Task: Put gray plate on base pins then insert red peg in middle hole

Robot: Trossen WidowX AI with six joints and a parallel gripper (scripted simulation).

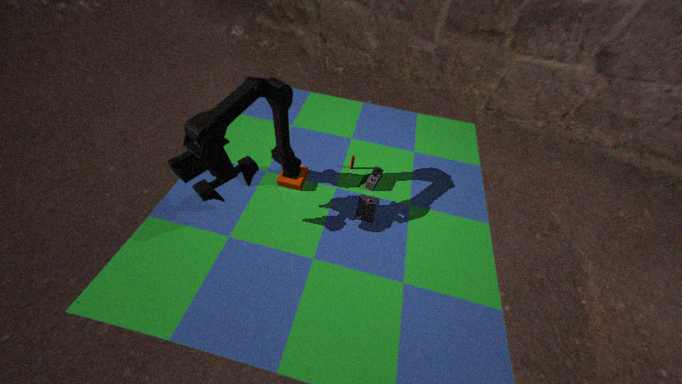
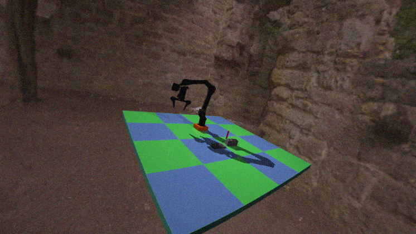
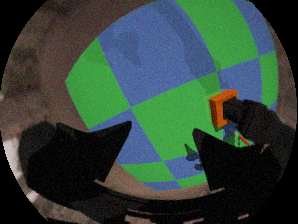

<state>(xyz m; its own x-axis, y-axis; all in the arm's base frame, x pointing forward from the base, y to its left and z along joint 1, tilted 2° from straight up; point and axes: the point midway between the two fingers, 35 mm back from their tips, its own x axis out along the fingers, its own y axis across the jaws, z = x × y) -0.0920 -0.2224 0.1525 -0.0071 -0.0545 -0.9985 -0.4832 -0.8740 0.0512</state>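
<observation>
I've got the gripper (image 1: pixel 235 191) (image 2: pixel 179 108) (image 3: pixel 162 128) up in the air with its fingers spread wide and nothing between them. In the top view it hangs on the left of the orange mount (image 1: pixel 286 182) (image 2: pixel 201 128) (image 3: pixel 215 111), while the gray plate (image 1: pixel 373 180) (image 2: pixel 232 142) lies well off to the right, past that mount. That is the relation I have to solve first: the arm needs a broad swing around toward the plate before I think about going down.

In the top view, the plate's long side runs roughly across the line from my gripper to it — so I'd line up the fingers to straddle its narrow width. I take the darker, flat piece just beside it to be the base (image 1: pixel 367 209) (image 2: pixel 217 146); the plate is clearly not on it. The pins are too small for me to judge well.

The red peg (image 1: pixel 352 162) (image 2: pixel 227 135) (image 3: pixel 244 140) appears to stand up near the plate, on the mount's side, apart from the base. I'd keep the spread fingers high coming across — a low sweep could knock it. The plate comes first, and neither step looks done.
</observation>
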